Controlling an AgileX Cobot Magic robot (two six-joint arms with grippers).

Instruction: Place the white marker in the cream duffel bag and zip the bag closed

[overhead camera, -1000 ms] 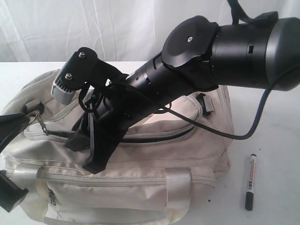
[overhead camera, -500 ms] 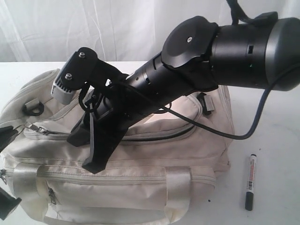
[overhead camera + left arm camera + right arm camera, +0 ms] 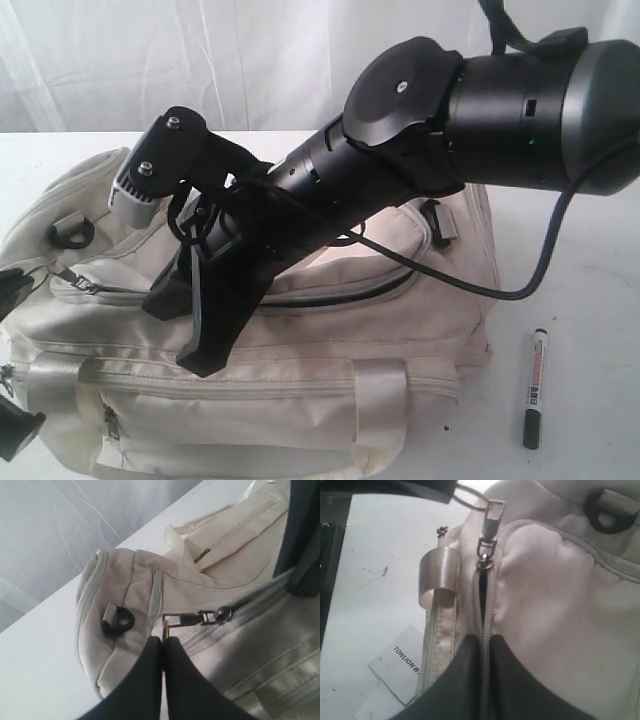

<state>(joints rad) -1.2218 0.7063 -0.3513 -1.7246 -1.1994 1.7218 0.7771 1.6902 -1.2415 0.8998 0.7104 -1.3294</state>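
- At left end effector (image 3: 163, 639): clamped on zipper pull (image 3: 186, 619) of cream duffel bag (image 3: 330, 340).
- At right end effector (image 3: 482, 641): pinched together on zipper track (image 3: 490, 605).
- White marker (image 3: 535, 385): on surface (image 3: 585, 300), outside bag, near its right end.

In the left wrist view, the ring of the zipper pull (image 3: 192, 619) is largely hidden between the closed fingers of the left end effector (image 3: 163, 642). In the exterior view that end effector is cut off by the picture's edge. There the middle of the top zipper of the cream duffel bag (image 3: 400, 330) is covered by the right arm (image 3: 380, 170). The print on the white marker (image 3: 535, 388), well apart from both end effectors, is too small to be read. In the right wrist view, the zipper stretch pinched under the right end effector (image 3: 482, 642) is visible between its fingers.
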